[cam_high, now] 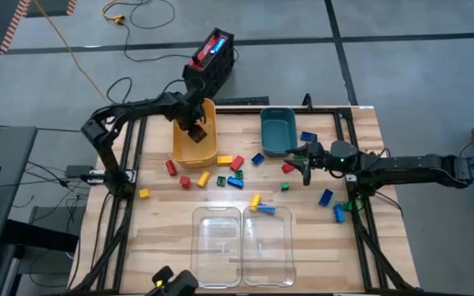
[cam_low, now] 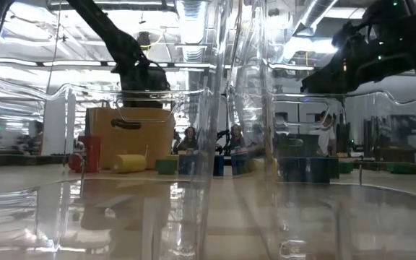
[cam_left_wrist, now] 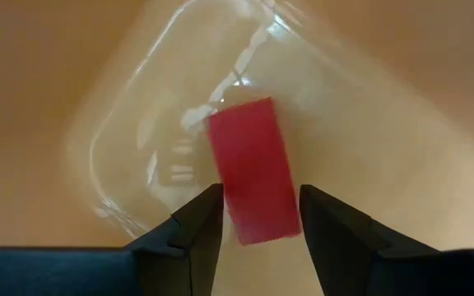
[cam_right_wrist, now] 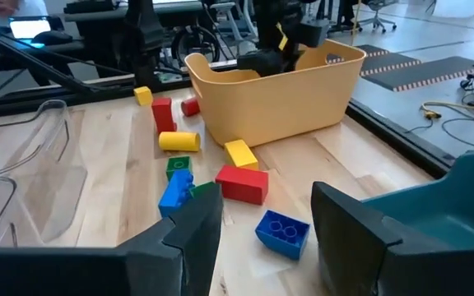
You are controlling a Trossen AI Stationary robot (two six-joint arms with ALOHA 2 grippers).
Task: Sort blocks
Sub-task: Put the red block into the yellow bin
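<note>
Clear bins (cam_high: 243, 245), two, at the desk's (cam_high: 163, 230) near edge. Yellow bin (cam_high: 196, 141), far left; left tool (cam_high: 196, 130) inside it, fingers parted, red block (cam_left_wrist: 253, 171) loose between them. Teal bin (cam_high: 277, 130), far right. Right tool (cam_high: 307, 163) beside it, open, empty. Remaining blocks (cam_high: 235, 173) scattered mid-desk.

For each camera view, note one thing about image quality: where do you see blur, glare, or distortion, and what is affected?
High view: evenly lit and sharp across the table. Low view: the clear bins' walls warp and reflect the room behind. Left wrist view: motion blur smears the red block and the yellow bin floor, with glare streaks. Right wrist view: blocks are sharp, the near gripper soft.
</note>
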